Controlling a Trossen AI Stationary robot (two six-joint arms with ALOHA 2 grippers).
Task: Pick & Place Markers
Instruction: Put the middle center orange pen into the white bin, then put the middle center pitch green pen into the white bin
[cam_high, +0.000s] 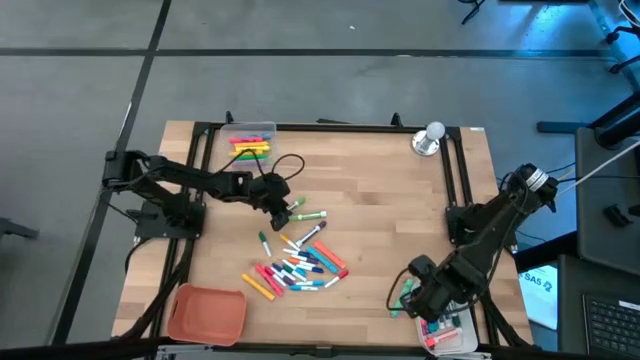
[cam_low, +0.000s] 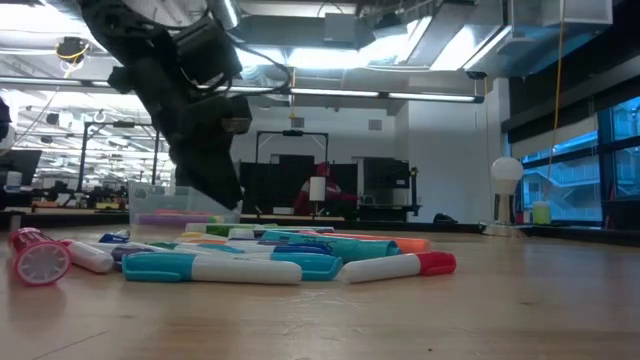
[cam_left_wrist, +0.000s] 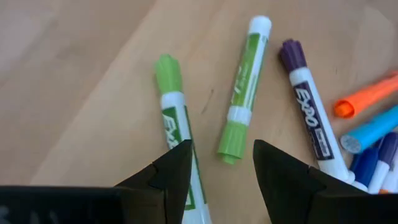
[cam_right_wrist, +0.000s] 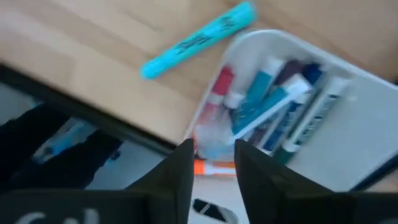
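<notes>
On the wooden worktop (cam_high: 380, 190), going left to right: an orange tray (cam_high: 208, 312) sits at the near left corner, and a clear bin (cam_high: 251, 133) holding yellow, pink and green markers rests at the far edge. The left claw (cam_high: 283, 207) hovers low over the middle of the worktop, fingers parted and holding nothing. In its wrist view, two green-capped markers (cam_left_wrist: 239, 93) lie just beyond the fingertips, one partly under the left finger, with a purple-capped marker (cam_left_wrist: 308, 102) beside them. The main heap of markers (cam_high: 300, 265) lies scattered just near of that claw, many touching or crossing each other. A white round bulb on a silver base (cam_high: 430, 139) stands at the far right corner, well apart. The right claw (cam_high: 418, 292) hangs over the near right corner, fingers slightly apart and empty, above a white container (cam_right_wrist: 367, 124) filled with markers. A lone teal marker (cam_right_wrist: 199, 39) lies on the wood just beside that container.
</notes>
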